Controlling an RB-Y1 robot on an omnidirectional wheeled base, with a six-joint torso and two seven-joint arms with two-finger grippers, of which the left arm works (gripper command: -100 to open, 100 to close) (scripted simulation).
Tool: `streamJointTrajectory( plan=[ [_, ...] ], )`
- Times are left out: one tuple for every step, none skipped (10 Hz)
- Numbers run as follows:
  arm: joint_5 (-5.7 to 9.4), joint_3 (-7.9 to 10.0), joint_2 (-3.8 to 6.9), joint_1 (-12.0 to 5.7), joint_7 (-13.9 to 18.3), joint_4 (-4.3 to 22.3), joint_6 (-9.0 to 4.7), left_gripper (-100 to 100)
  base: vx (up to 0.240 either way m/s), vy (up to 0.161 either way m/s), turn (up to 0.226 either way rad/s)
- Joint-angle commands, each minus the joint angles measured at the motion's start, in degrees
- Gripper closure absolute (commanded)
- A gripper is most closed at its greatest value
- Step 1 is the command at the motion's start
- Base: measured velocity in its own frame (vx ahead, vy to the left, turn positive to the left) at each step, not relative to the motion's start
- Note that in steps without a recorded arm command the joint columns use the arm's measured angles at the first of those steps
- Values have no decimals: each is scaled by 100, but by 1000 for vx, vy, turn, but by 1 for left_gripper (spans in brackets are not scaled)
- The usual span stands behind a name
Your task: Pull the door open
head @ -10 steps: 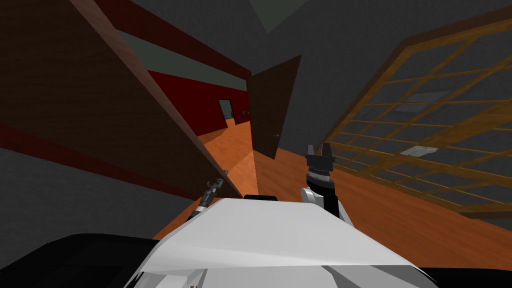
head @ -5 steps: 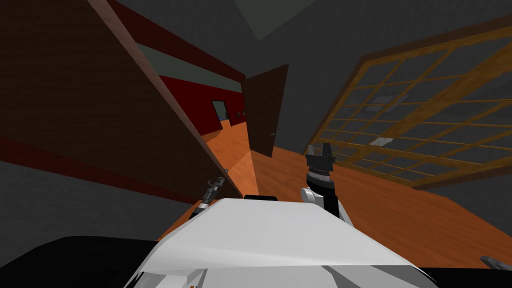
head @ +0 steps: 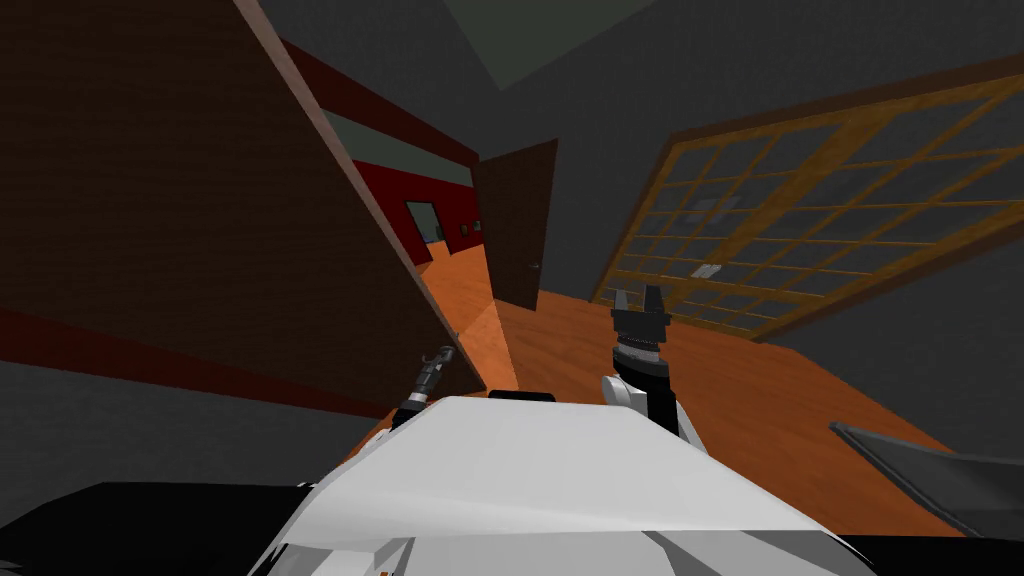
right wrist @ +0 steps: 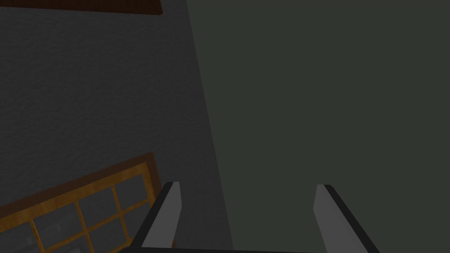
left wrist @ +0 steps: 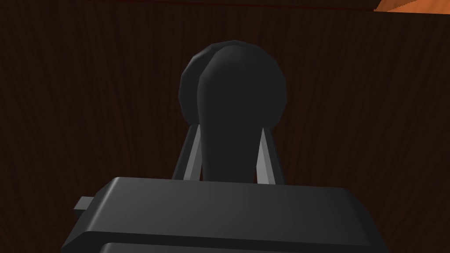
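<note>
My left gripper point(left wrist: 228, 131) clamps the dark handle point(left wrist: 235, 83) near the brown door point(head: 200, 220)'s free edge, the handle lying lengthwise between its fingers point(left wrist: 190, 153). My right gripper point(head: 640, 297), spread open, hangs well apart, leaving the pull to the left arm.

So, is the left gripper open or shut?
Shut on the door handle: both fingers of the left gripper press the sides of its dark neck.

Passage is blocked by the dark brown door point(head: 200, 200), its black handle point(left wrist: 233, 110) wedged between the fingers of the left gripper point(left wrist: 228, 129). Past the door's edge, orange floor point(head: 780, 400) is left open.
</note>
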Motion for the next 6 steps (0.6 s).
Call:
streamJointTrajectory(
  plan=[
    [-14,-79,-110,-158,-70,34,115,100,-159,53,-211],
    [-9,-90,-127,-217,-88,46,159,100,-148,56,-160],
    [5,-124,-181,-396,-142,84,296,100,-212,56,-201],
    [15,-146,-217,-517,-179,110,387,100,-246,40,-205],
    [25,-169,-253,-637,-216,135,479,100,-221,50,-111],
    [25,-169,-253,-637,-216,135,479,100,-135,31,-38]
  ],
)
